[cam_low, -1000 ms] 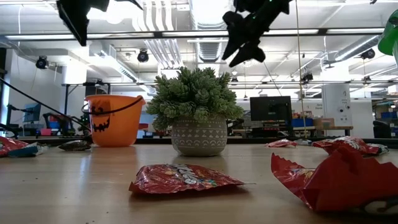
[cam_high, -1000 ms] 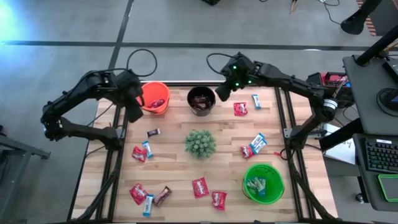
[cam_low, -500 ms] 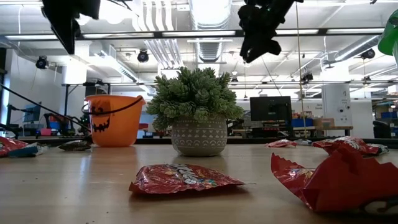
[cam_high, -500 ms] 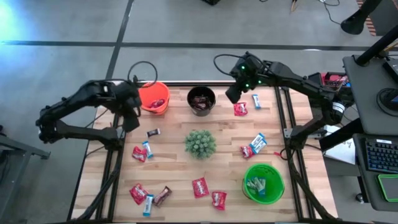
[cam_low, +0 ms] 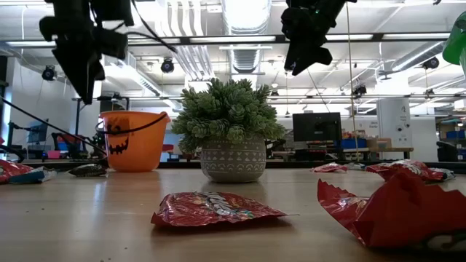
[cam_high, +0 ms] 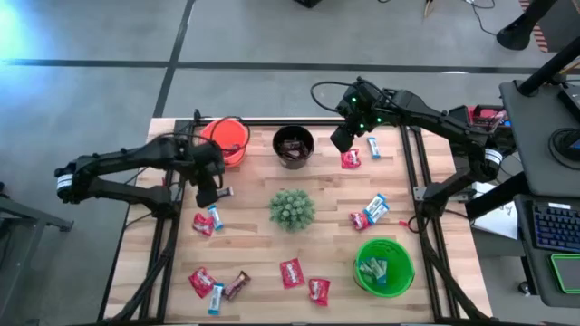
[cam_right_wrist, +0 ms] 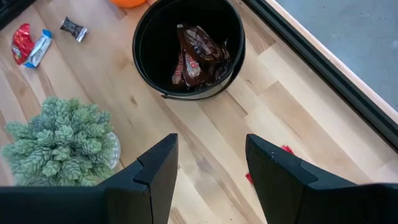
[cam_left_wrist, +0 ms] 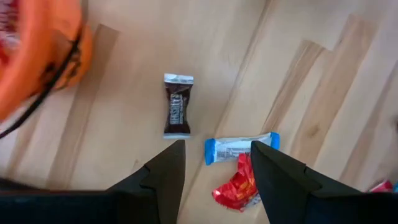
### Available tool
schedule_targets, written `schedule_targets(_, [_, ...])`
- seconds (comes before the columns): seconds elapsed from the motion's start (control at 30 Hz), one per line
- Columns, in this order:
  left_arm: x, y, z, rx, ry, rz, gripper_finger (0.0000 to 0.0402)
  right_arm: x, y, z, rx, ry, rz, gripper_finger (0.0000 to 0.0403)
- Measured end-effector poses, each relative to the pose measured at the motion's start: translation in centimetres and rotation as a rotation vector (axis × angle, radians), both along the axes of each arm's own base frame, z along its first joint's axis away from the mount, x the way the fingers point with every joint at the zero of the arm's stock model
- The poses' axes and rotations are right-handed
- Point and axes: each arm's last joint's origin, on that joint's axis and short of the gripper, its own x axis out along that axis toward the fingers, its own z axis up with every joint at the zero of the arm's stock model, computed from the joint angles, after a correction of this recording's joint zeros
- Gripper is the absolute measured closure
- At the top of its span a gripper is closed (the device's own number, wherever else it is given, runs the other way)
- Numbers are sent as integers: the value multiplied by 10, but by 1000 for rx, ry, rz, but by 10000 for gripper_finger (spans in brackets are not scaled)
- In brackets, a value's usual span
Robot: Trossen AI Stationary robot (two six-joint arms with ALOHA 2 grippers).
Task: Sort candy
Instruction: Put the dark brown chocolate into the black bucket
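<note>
Nearest the front edge of the wooden surface (cam_high: 263, 263): red candy (cam_high: 292, 272) and another red piece (cam_high: 318, 290), plus a red, blue-white and brown cluster (cam_high: 216, 285) at the left corner. To the right, a green bucket (cam_high: 383, 265) holding blue-white candy. Farther in, a spiky green plant (cam_high: 292, 208) at the middle, with red and blue-white pieces (cam_high: 370, 213) to its right and a red and blue-white pair (cam_high: 207, 220) to its left. Just beyond that pair, a small brown candy (cam_left_wrist: 177, 112) lying flat. Left gripper (cam_left_wrist: 214, 165) hanging above it, fingers spread, holding nothing. Toward the far edge, an orange bucket (cam_high: 226, 140) with red candy inside and a black bucket (cam_right_wrist: 188, 50) with brown candy inside. Right gripper (cam_right_wrist: 208, 165) raised near the black bucket, fingers apart and empty, with a red piece (cam_high: 350, 159) and a blue-white piece (cam_high: 373, 148) just beside it.
</note>
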Motion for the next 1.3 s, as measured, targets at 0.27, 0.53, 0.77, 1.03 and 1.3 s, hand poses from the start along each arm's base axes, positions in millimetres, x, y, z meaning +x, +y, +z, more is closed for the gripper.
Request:
schedule_targets(0.27, [10,2,-27,3,3,-20,238,0,0,0,0,0,0,225])
schedule_targets(0.53, [12,3,-49,-8,27,-4,238,0,0,0,0,0,0,225])
schedule_targets(0.77, [15,4,-54,-7,49,7,238,0,0,0,-1,0,2,225])
schedule_targets(1.03, [22,7,-60,3,70,32,238,0,1,0,-1,0,4,225])
schedule_targets(1.3, [24,8,-67,11,101,39,238,0,1,0,0,1,4,225])
